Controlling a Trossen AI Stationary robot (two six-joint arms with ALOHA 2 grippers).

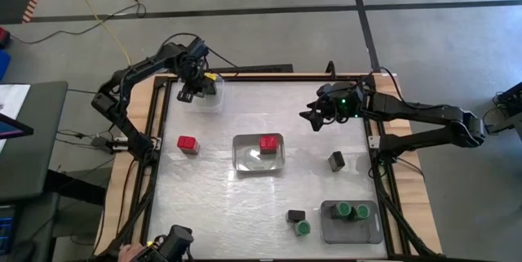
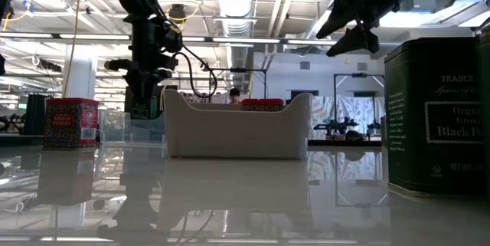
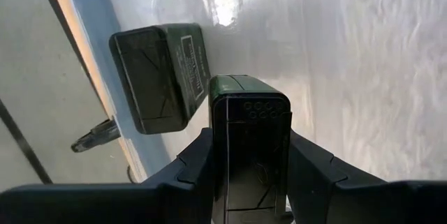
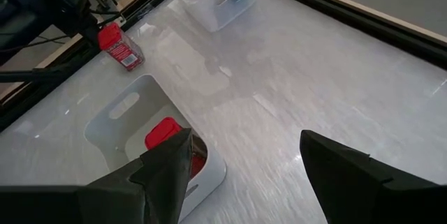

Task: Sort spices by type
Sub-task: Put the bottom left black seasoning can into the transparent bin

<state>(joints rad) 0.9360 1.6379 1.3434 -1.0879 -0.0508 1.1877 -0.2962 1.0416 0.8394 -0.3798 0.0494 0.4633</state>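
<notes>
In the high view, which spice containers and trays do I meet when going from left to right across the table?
Left claw over the clear tray → loose red spice → middle tray with a red spice → black spice → grey tray.

Both arms are dark, near-black jointed links with thin black cables looped along them, and the left arm's two-finger gripper (image 1: 192,91) carries a small yellow mark near its wrist. The right arm's two-finger gripper (image 1: 313,117) shows a small green light on its housing. Its fingers (image 4: 349,175) are matte black, angular wedges.
</notes>
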